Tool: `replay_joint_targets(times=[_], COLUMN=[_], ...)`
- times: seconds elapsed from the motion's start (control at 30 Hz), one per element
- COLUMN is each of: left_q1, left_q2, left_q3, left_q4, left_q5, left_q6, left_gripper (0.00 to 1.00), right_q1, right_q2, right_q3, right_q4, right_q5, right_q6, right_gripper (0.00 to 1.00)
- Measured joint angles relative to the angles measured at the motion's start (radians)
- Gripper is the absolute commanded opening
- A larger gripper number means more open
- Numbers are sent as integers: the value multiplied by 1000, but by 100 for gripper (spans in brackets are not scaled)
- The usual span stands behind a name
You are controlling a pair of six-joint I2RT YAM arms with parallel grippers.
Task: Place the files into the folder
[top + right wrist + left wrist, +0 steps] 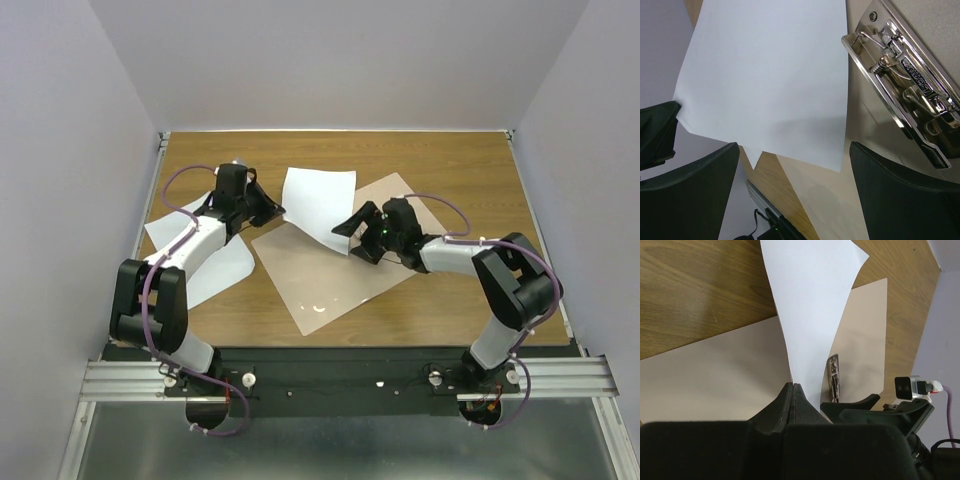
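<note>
Left fingers (782, 407) pinch one corner of the raised sheet (318, 205) over the open folder (300, 288); right fingers (695, 190) gape beside its metal clip (900, 85). That corner hold could slip or tear

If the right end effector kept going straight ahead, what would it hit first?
Probably the white sheet, held up right in front of the open right end effector; the metal clip sits off to one side.
</note>
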Motion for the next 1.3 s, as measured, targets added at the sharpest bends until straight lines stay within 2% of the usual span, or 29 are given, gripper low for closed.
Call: replay_joint_targets(times=[0.53, 0.7, 0.83, 0.97, 1.07, 1.17, 1.3], left_q1=[-23, -33, -36, -43, -63, -92, -132], left_q2=[-49, -80, -101, -107, -107, -109, -125], left_q3=[-28, -29, -4, 21, 47, 74, 97], left_q4=[6, -4, -41, -50, -74, -101, -129], left_q5=[-2, -42, -88, -112, -131, -148, -180], left_q6=[-10, -9, -3, 1, 1, 0, -10], left_gripper=[0, 0, 0, 0, 0, 0, 0], right_q1=[29, 45, 70, 112, 164, 267, 334], right_q2=[62, 29, -134, -241, -261, -253, -211], right_q3=[-19, -12, -11, 27, 51, 52, 69], right_q4=[95, 37, -71, -91, -59, -21, 34], right_q5=[-2, 57, 179, 223, 213, 222, 235], right_q6=[47, -33, -209, -441, -657, -885, -1069], right_gripper=[99, 100, 100, 100, 100, 100, 100])
